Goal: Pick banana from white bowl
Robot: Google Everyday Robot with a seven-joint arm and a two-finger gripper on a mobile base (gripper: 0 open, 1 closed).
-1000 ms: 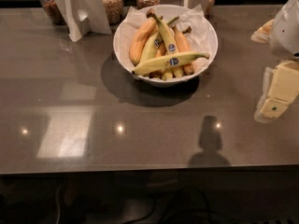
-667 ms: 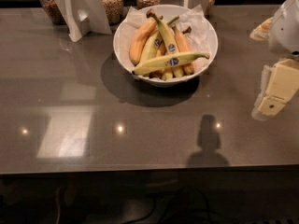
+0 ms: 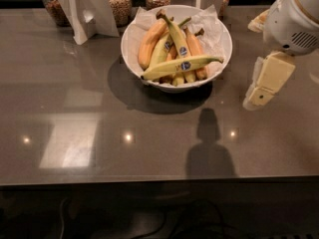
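The banana [image 3: 169,67], long, pale yellow-green with a blue sticker, lies across the front of the pile in the white bowl [image 3: 225,48], stem pointing right. Under and behind it are orange, riper bananas [image 3: 149,41] and another stickered yellow one [image 3: 178,36]. The bowl is lined with crumpled white paper and stands at the back middle of the dark table. My gripper [image 3: 257,97] hangs at the right, above the table, just right of the bowl and slightly nearer the camera. It holds nothing and is clear of the bowl.
Glass jars of grain [image 3: 119,3] stand behind the bowl along the table's back edge. A white folded stand [image 3: 85,11] is at the back left. The gripper's shadow [image 3: 208,126] falls on the table in front of the bowl. The table's front edge [image 3: 159,179] runs across the bottom.
My gripper has moved left and a little farther back, closer to the bowl's right side. The bananas and the bowl have not moved.
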